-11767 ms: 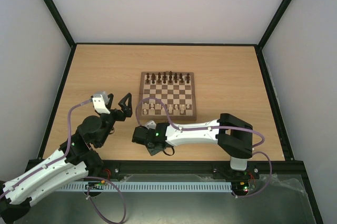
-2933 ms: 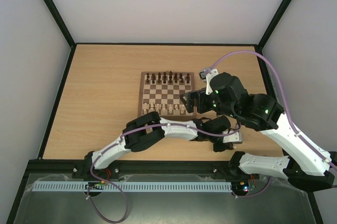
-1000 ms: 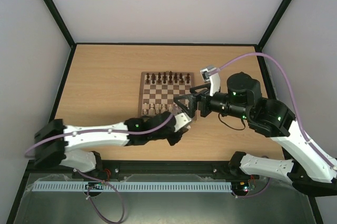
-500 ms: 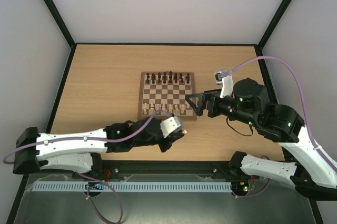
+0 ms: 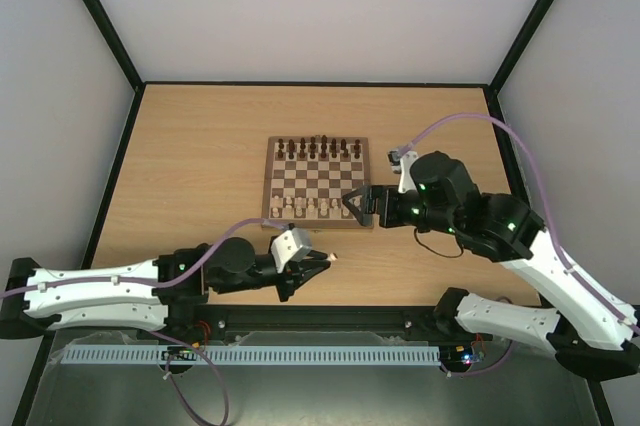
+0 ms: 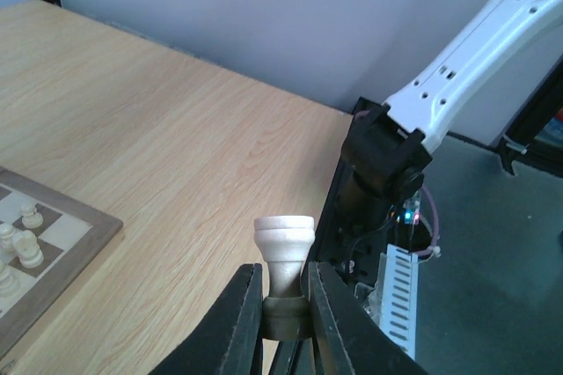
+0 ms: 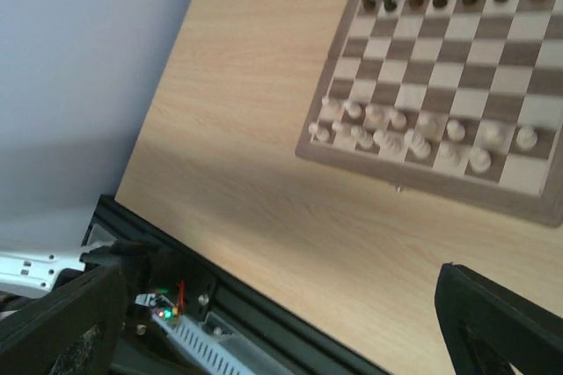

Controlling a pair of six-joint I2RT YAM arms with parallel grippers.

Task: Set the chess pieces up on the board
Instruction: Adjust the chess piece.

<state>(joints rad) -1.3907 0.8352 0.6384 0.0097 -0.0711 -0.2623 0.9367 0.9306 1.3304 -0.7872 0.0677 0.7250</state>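
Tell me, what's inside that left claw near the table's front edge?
A pale chess piece, pinched in the shut left gripper. Its flared top and stem stick out; its base is mostly hidden between the fingers.

Board: is lying on the counter, about midway between its left and right sides.
Opposing pieces: are standing in two rows along the board's far edge.
Chess pieces: are standing on the board, along its near edge.
Left tool: is hanging in front of the board, over the counter's near part.
Held piece: is sitting between the left tool's jaws, sticking out past them.
Right tool: is hovering at the board's near right corner, jaws standing wide apart.
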